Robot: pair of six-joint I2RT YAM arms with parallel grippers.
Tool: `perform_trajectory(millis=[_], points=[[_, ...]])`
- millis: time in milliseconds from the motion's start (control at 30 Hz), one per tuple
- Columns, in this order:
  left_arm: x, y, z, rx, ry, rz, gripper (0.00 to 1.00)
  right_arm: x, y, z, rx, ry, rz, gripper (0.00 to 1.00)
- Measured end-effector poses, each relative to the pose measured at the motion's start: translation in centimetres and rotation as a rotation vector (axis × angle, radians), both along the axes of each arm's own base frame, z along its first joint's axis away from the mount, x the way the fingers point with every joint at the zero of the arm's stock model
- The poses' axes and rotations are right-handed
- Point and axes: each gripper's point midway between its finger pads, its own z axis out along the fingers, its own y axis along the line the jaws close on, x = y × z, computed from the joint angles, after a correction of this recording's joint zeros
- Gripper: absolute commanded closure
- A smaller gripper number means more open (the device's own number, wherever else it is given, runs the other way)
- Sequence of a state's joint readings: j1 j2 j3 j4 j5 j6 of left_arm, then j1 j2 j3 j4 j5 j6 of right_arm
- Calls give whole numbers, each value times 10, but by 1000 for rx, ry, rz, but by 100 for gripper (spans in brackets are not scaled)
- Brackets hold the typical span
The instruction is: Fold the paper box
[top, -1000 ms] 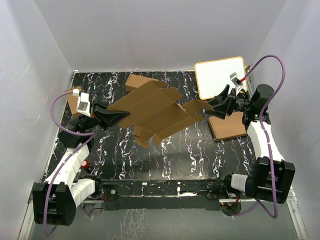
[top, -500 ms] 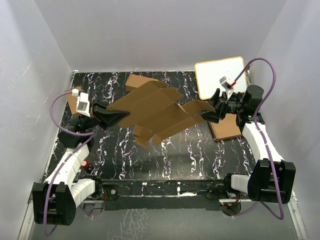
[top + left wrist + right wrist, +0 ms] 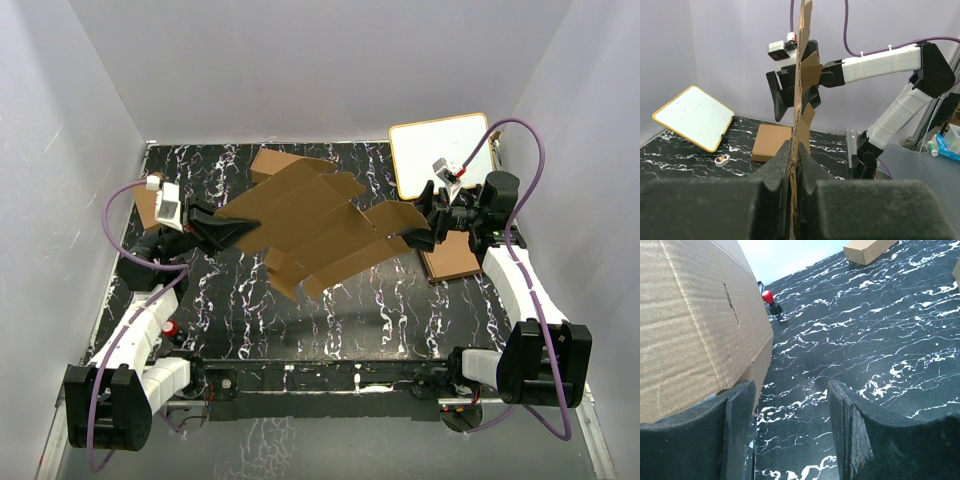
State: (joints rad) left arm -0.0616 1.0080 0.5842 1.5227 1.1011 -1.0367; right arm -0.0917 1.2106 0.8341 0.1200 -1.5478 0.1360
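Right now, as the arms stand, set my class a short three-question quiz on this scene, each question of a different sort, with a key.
1. True or false: the left gripper is shut on the paper box.
2. The right gripper has its jaws: A) open, B) shut on the paper box, C) out of view.
3. Is the paper box lying flat on the table or held up off it?

Key: 1 true. 2 A. 3 held up off it.
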Motion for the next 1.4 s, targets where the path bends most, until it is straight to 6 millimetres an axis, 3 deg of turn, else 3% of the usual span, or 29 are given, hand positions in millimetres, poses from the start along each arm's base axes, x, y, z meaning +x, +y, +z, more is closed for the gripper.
perform_trajectory(millis=[733, 1400], points=[[19, 0, -6, 95, -14, 57, 100, 5, -4, -6, 4, 41, -15, 36], [21, 0, 0, 99, -43, 67, 100, 5, -2, -11, 7, 74, -5, 35]])
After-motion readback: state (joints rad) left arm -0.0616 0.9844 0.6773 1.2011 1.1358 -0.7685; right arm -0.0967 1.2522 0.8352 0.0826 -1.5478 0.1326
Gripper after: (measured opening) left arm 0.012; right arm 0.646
